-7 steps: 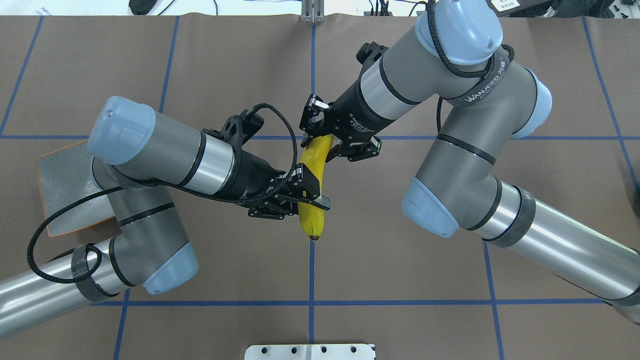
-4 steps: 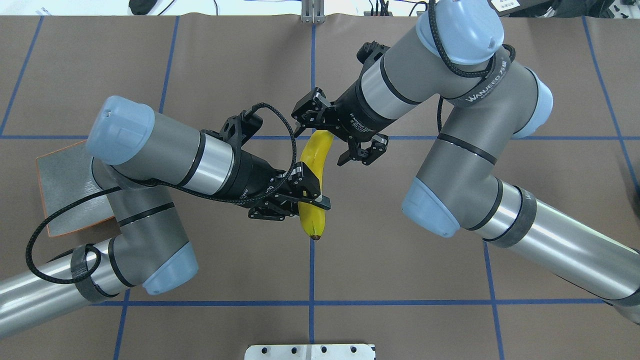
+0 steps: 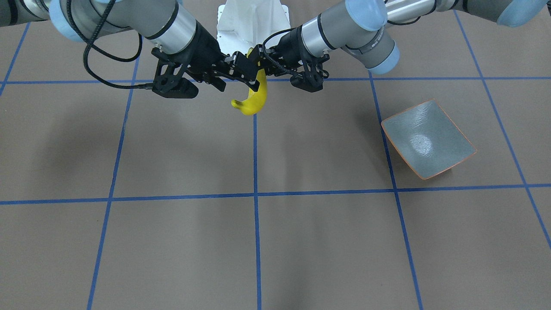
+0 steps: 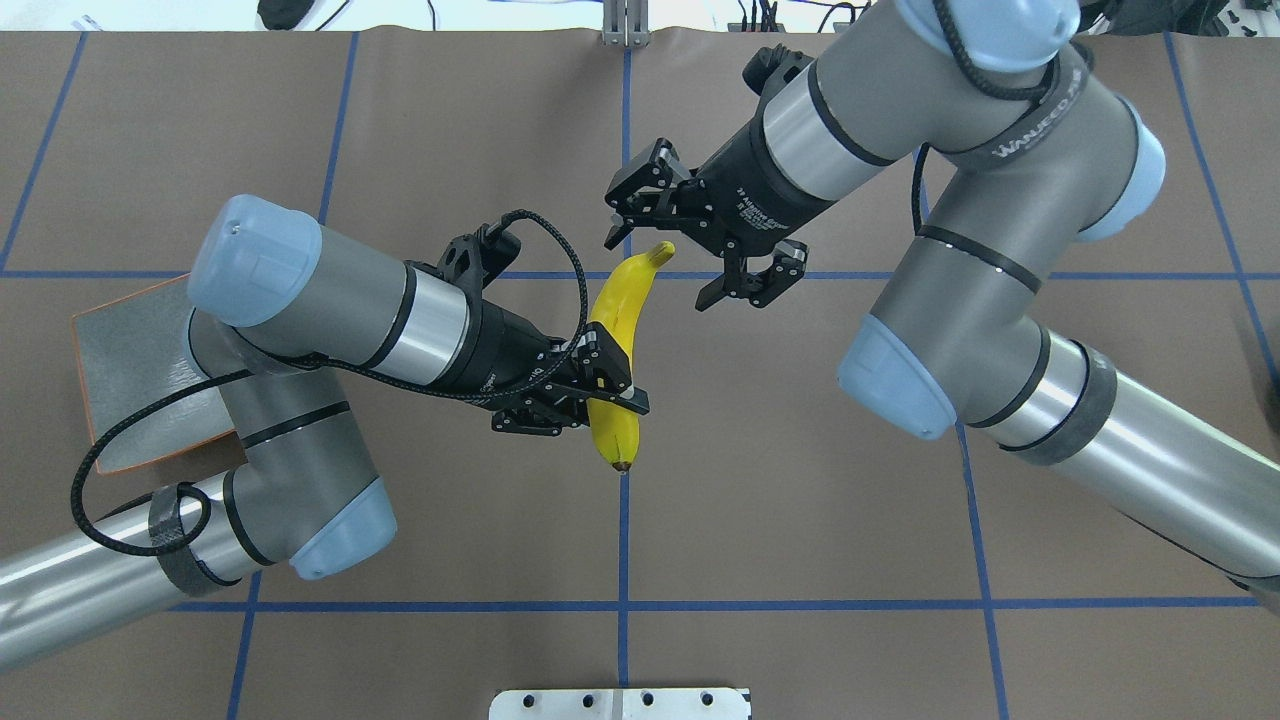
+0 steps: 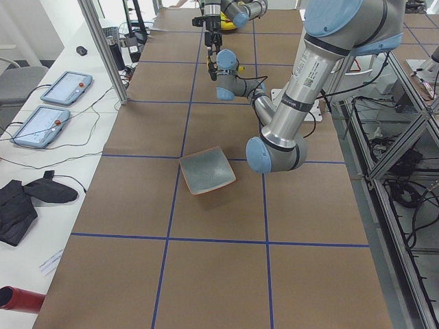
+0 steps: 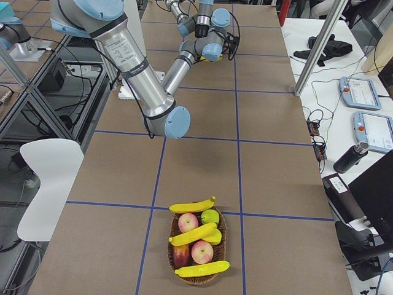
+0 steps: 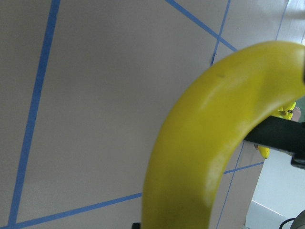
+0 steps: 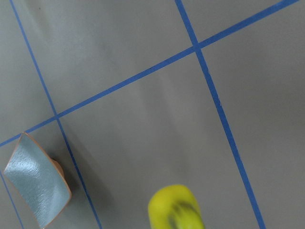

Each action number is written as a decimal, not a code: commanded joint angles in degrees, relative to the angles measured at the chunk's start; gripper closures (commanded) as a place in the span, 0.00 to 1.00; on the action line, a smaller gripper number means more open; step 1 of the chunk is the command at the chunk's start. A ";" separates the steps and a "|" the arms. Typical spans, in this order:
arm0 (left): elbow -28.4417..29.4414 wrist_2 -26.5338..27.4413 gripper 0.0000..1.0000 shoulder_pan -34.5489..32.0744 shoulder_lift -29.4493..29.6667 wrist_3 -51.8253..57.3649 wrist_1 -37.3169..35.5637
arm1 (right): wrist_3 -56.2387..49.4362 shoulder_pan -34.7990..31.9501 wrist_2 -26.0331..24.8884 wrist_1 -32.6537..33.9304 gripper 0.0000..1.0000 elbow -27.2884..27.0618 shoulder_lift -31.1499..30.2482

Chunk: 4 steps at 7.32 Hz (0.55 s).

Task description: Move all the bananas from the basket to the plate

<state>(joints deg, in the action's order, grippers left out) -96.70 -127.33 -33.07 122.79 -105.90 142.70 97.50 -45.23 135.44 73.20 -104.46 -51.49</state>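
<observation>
Fingers of the left gripper (image 4: 608, 398) are closed on the banana (image 4: 612, 320), held above the tabletop (image 4: 800, 500); right gripper (image 4: 657, 272) fingers are spread beside its tip. It should be carried level to the plate (image 4: 125, 350) and lowered before release.

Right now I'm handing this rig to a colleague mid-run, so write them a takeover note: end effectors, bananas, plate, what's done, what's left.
Left end effector: shut on a banana, held in the air over the middle of the table.
Right end effector: open, clear of that banana's tip.
Plate: on the robot's left side, empty.
Basket: at the table's right end, with three bananas among apples.
Done: no banana plated yet.
Left: set the held banana on the plate, then bring over the other three.
</observation>
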 commanded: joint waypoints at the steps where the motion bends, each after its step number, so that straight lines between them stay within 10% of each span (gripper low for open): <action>1: 2.20 -0.02 1.00 -3.64 -0.18 -0.10 -0.14 | -3.51 -5.89 6.30 0.19 0.00 -2.67 -4.12; 4: 2.22 -4.48 1.00 -11.11 -4.19 -0.27 -6.81 | -16.84 -13.21 8.62 0.28 0.00 -2.94 -10.62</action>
<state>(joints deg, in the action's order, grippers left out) -93.87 -129.26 -41.22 121.17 -106.03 138.18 87.08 -56.19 143.97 73.46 -107.32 -59.31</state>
